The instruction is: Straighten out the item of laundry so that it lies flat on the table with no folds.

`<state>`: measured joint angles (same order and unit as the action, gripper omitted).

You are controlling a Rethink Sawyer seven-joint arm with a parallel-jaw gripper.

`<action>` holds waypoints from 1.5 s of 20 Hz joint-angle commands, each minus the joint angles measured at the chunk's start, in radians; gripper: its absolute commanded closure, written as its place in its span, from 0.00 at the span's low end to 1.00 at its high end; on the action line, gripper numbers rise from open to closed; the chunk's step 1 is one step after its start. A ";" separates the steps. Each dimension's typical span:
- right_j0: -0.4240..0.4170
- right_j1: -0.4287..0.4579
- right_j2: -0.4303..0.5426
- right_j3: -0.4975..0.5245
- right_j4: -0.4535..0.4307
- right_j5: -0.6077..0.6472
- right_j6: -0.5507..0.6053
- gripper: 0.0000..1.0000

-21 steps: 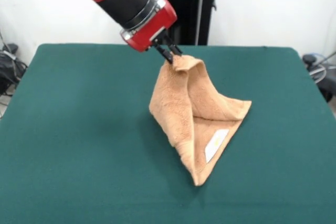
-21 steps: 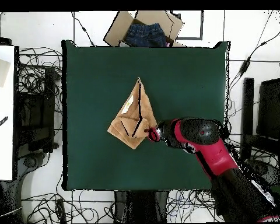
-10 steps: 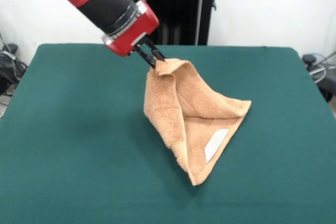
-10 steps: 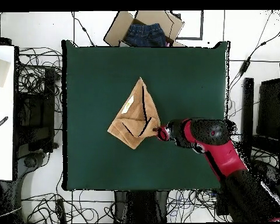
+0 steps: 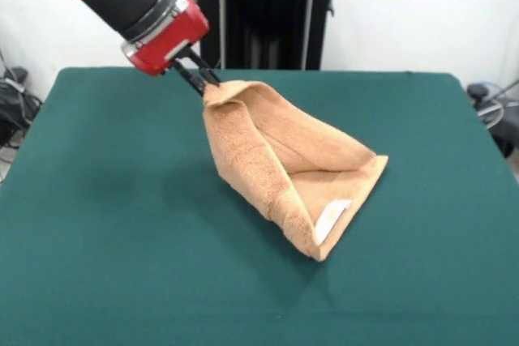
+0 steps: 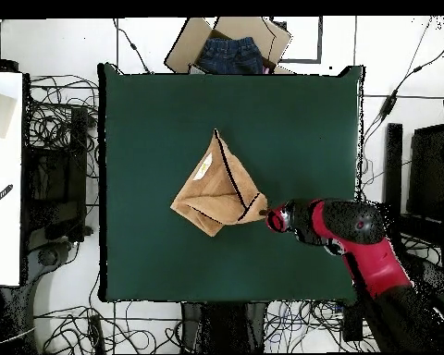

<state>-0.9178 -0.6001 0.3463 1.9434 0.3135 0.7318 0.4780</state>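
The item of laundry [image 5: 280,164] is a tan terry towel, pulled up into a tent shape with one corner lifted off the green table [image 5: 105,224]. A small white label [image 5: 332,218] shows near its low front edge. My gripper [image 5: 203,83] is shut on the raised corner, above the table's far left-centre part. In the overhead view the towel [image 6: 216,189] stretches toward the gripper [image 6: 267,215], which holds its corner at the towel's lower right. The rest of the towel still rests folded on the table [image 6: 290,120].
A cardboard box [image 6: 228,44] with dark cloth inside stands past the table's top edge in the overhead view. Cables lie on the floor all around. A black stand [image 5: 263,10] rises behind the table in the front view.
My gripper has moved left in the front view with the corner in it, dragging the towel's peak sideways and stretching the fold wider. The low part has slid slightly.
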 commanded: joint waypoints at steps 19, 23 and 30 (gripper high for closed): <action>-0.035 0.134 -0.021 -0.078 -0.108 0.045 0.143 1.00; -0.037 0.143 -0.012 -0.095 -0.108 0.068 0.137 0.00; -0.031 0.158 -0.016 -0.120 -0.106 0.119 0.148 0.00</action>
<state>-0.9442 -0.4751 0.3258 1.9078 0.2425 0.7478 0.4780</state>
